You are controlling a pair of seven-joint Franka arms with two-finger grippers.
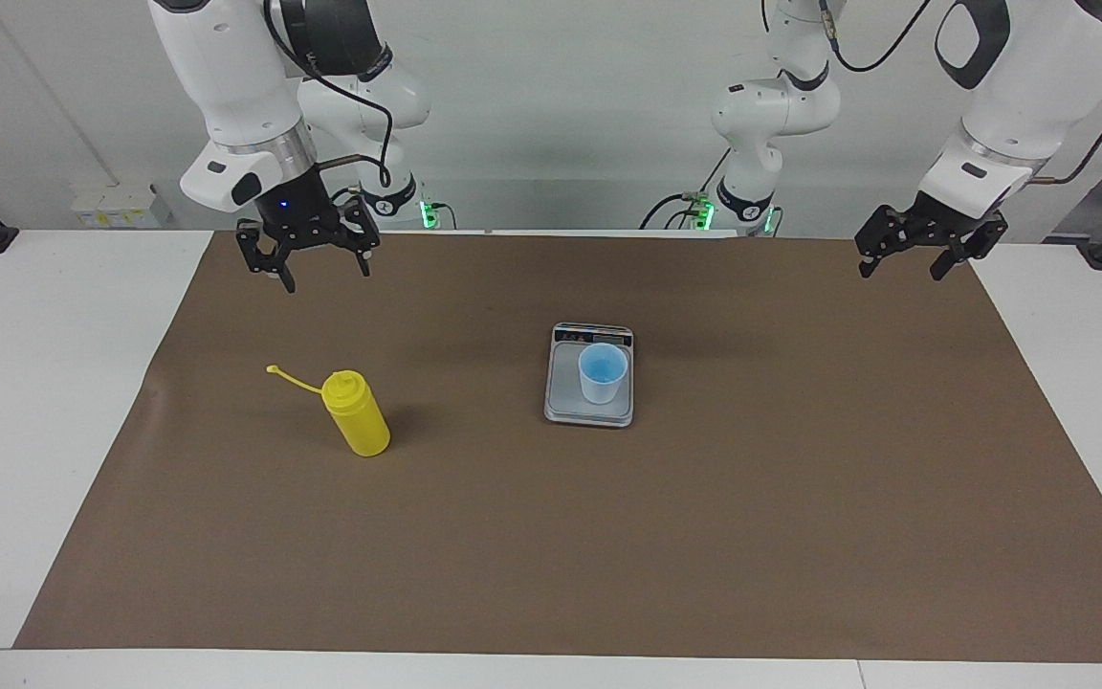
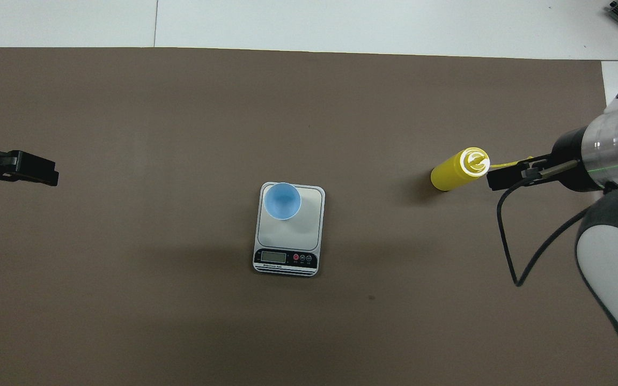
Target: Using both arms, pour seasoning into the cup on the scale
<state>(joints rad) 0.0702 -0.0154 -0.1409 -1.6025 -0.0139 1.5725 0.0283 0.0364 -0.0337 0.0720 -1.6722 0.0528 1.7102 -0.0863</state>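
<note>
The yellow seasoning bottle (image 1: 357, 421) (image 2: 451, 172) stands upright on the brown mat toward the right arm's end, its cap strap (image 1: 288, 378) sticking out sideways. A light-blue cup (image 1: 603, 373) (image 2: 282, 200) stands on the silver scale (image 1: 589, 413) (image 2: 293, 236) at mid-table, with the scale's display strip toward the robots. My right gripper (image 1: 326, 276) (image 2: 502, 178) hangs open in the air with its fingers pointing down, over the mat by the bottle's strap, touching nothing. Over the mat's edge at the left arm's end, my left gripper (image 1: 900, 270) (image 2: 35, 174) waits open and empty.
A brown mat (image 1: 551, 555) (image 2: 180, 107) covers most of the white table (image 1: 25, 383). The right arm's black cable (image 2: 507, 236) loops down beside its wrist. Nothing else stands on the mat.
</note>
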